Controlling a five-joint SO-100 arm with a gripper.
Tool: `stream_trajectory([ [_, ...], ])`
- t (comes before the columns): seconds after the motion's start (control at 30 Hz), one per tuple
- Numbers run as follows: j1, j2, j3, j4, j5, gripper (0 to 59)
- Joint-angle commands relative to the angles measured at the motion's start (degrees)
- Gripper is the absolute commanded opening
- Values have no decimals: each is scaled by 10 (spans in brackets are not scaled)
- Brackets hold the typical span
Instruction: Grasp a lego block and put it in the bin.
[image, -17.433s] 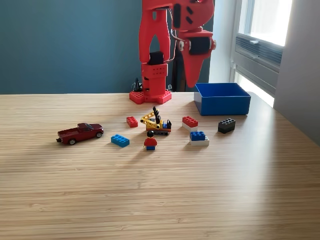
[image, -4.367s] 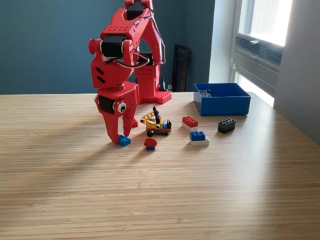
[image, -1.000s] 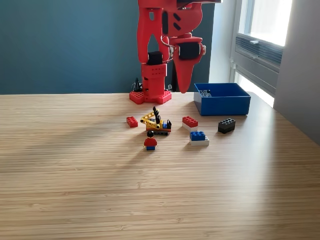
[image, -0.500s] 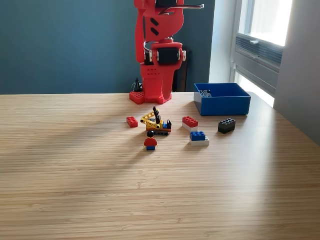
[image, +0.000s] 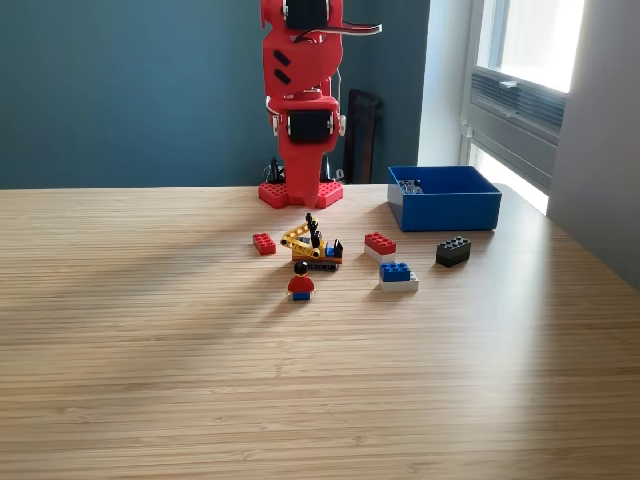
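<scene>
The arm has swung away from the blue bin (image: 445, 197) and now stands upright over its own base, with the claw (image: 305, 180) pointing straight down near the back of the counter (image: 320, 380). A second ago the claw hung a little nearer the bin; now it sits in front of the arm's base, well to the exterior view's left of the bin. The blue brick that lay on the left of the group a while ago is gone from the counter, as is the dark red toy truck, and something small and pale shows inside the bin, so two deliveries look done and the arm seems to be turning back for another. Seen head-on, the claw reads as one narrow red wedge; I cannot tell how far apart its jaws stand, and nothing shows in it. The remaining bricks lie in front of the claw and well below it: a small red brick (image: 264, 243) nearest, a red-on-white brick (image: 380, 244), a blue-on-white brick (image: 397, 274), and a black brick (image: 453, 250) just in front of the bin. A yellow toy vehicle (image: 314, 244) and a small figure (image: 301, 283) sit among them.
</scene>
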Motion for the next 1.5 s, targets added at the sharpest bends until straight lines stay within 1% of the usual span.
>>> stream_trajectory([
  [0.03, 7, 55, -4, -3, -10, 1],
  [0.13, 11, 57, -15, 5, -22, 0],
  [0.4, 45, 58, -101, 88, -44, 0],
  [0.53, 71, 59, -91, 109, -51, 0],
  [0.73, 136, 60, -47, 109, -71, 0],
  [0.97, 200, 60, -27, 108, -91, 0],
  [1.2, 213, 60, -26, 106, -100, 0],
  [1.5, 212, 59, -53, 103, -102, 0],
])
